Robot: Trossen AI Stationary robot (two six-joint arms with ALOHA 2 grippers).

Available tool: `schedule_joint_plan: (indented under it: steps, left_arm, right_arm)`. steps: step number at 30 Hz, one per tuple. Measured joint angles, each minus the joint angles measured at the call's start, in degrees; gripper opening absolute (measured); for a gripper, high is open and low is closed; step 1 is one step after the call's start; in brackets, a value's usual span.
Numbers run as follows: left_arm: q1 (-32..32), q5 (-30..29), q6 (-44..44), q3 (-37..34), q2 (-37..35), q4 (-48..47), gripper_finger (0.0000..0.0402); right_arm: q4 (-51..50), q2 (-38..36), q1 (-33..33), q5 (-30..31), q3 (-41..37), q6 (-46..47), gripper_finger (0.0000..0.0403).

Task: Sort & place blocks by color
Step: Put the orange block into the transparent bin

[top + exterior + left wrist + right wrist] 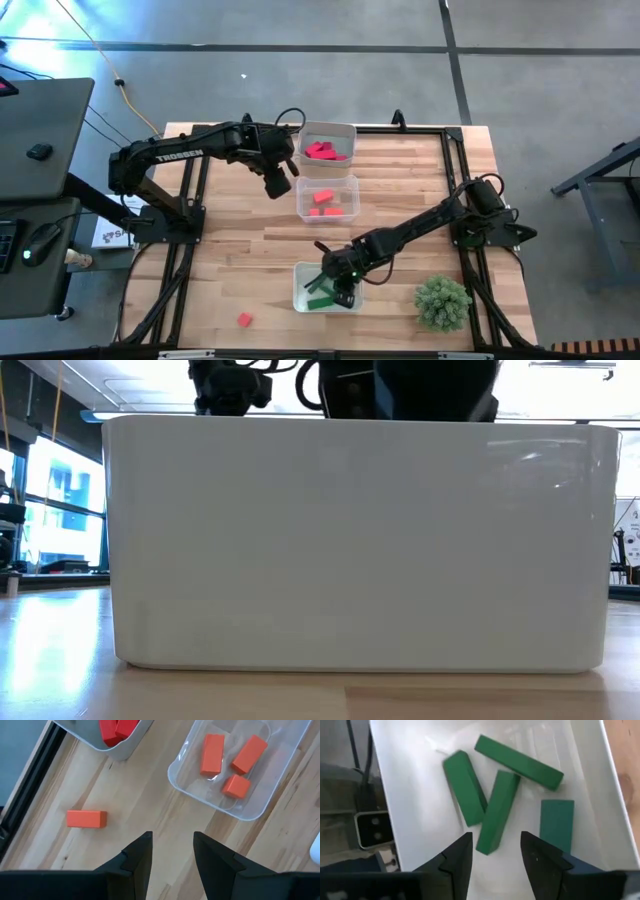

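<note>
Three trays stand in a row down the table's middle. The far tray (327,130) holds crimson-pink blocks (322,151). The middle tray (345,182) holds three orange-red blocks (212,754). The near tray (300,285) holds several green blocks (465,787). My left gripper (278,183) (172,840) hangs open left of the middle tray, above the bare table. An orange-red block (86,818) lies flat on the wood close by. My right gripper (345,293) (495,842) is open above the near tray, over one green block's end (490,840). Another red block (244,319) lies near the table's near edge.
A round bushy green plant (442,302) stands at the table's near right, beside the near tray. A dark frame (455,160) runs along the table's edges. In the low view the near tray's white wall (350,540) fills the picture and hides the table behind it.
</note>
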Motion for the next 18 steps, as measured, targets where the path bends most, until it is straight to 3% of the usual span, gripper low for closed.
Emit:
schedule_joint_plan:
  steps: [11, 18]
  left_arm:
    - [1.3, -0.1, 5.9, 0.0, 0.0, -3.7, 0.0133]
    - [4.0, -0.1, 6.0, 0.0, 0.0, -4.3, 0.0133]
  right_arm:
    - [2.3, -0.4, -1.9, 0.1, 0.0, 7.0, 0.0156]
    - [2.3, -1.4, -4.4, 3.3, 0.0, 4.3, 0.0156]
